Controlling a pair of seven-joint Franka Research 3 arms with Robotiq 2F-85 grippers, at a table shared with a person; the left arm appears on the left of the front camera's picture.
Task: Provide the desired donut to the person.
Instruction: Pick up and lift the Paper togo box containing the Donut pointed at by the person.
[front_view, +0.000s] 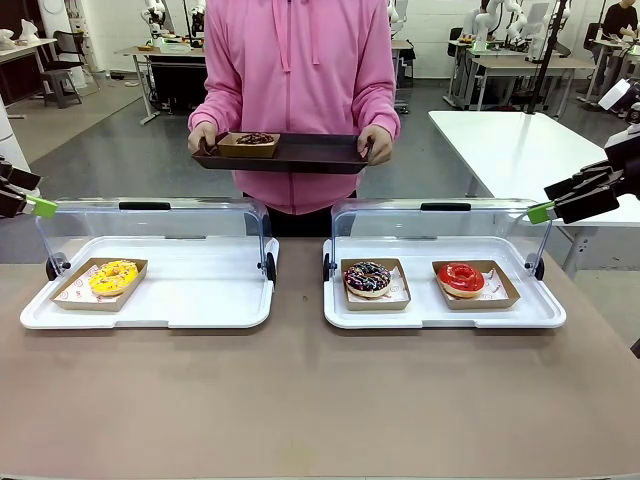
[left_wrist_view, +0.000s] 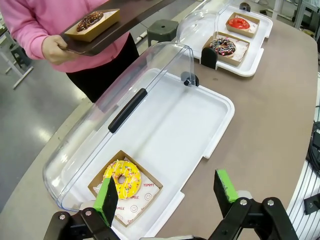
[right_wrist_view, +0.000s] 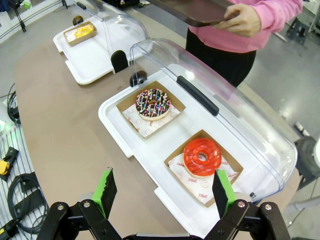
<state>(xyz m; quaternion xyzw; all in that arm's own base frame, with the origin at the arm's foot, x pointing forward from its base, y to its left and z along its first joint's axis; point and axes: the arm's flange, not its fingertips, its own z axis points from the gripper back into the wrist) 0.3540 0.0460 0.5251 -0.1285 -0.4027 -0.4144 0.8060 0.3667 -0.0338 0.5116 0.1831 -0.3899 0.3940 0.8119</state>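
We hold left gripper (left_wrist_view: 166, 192) and right gripper (right_wrist_view: 162, 192) raised at the sides, jaws wide, empty, three donuts (front_view: 368, 278) in two white trays (front_view: 200, 310), fourth donut (front_view: 255, 138) on the person's (front_view: 295, 60) dark tray (front_view: 320, 152)

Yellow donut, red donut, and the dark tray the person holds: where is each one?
yellow donut (front_view: 113, 285), front view, icing on its near side.
red donut (front_view: 449, 281), front view, icing left of the hole.
dark tray (front_view: 315, 150), front view, bare middle of its floor.
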